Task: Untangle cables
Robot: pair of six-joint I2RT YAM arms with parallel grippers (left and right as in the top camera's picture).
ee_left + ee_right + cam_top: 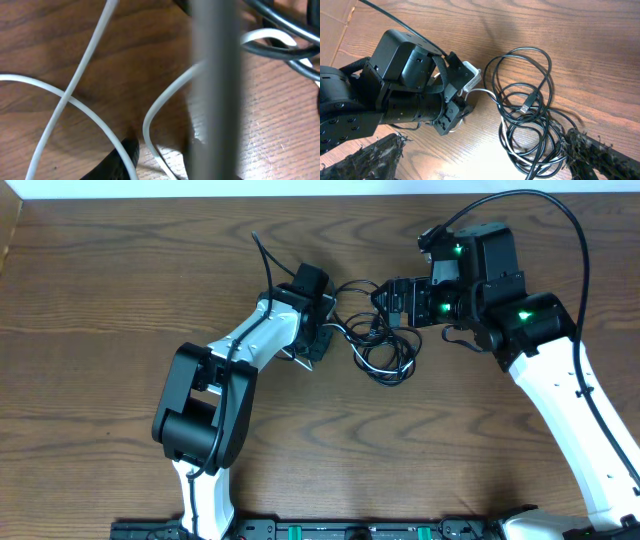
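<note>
The cables lie in a tangle (385,352) at the table's middle, between my two grippers. In the right wrist view the black cables (520,60) form several overlapping loops, with a small plug (526,106) inside them. The white cable (485,92) runs from the tangle to my left gripper (451,117). My left gripper (318,340) is low over the table, and its jaws (160,150) are partly open with the white cable (75,100) looping between them. My right gripper (390,302) is open wide (482,137), with the loops beside its right finger.
The wooden table (100,330) spreads around the tangle. Black cables (280,47) cross the top right of the left wrist view. A blurred grey bar (215,90) runs down that view. The right arm's own thick cable (560,220) arcs above it.
</note>
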